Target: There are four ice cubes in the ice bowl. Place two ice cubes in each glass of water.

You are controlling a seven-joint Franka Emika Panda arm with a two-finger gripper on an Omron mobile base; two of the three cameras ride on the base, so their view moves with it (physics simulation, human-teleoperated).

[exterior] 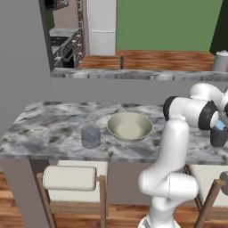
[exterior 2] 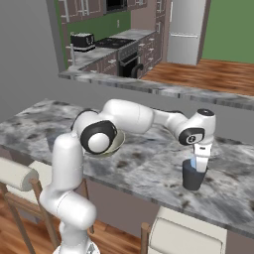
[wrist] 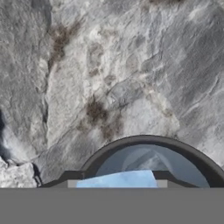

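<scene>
My gripper (exterior 2: pixel 197 163) hangs straight over the right glass of water (exterior 2: pixel 192 179), its fingers just above the rim. A light blue ice cube (wrist: pixel 118 179) sits between the fingertips, and the jaws are shut on it. In the hand view, the dark rim of that glass (wrist: pixel 148 141) curves just below the cube, with water inside. The same glass (exterior: pixel 219 136) stands to the right of the ice bowl. The other glass of water (exterior: pixel 90 136) stands left of the beige ice bowl (exterior: pixel 130 127). I can make out no cubes inside the bowl. My elbow partly hides the ice bowl (exterior 2: pixel 117 145).
The glasses and bowl stand on a grey marble counter (exterior: pixel 49 129) with a raised ledge behind it (exterior: pixel 133 75). Stools with padded backs (exterior: pixel 69 178) stand under the counter's front edge. A fridge (exterior: pixel 101 26) and stove stand far behind.
</scene>
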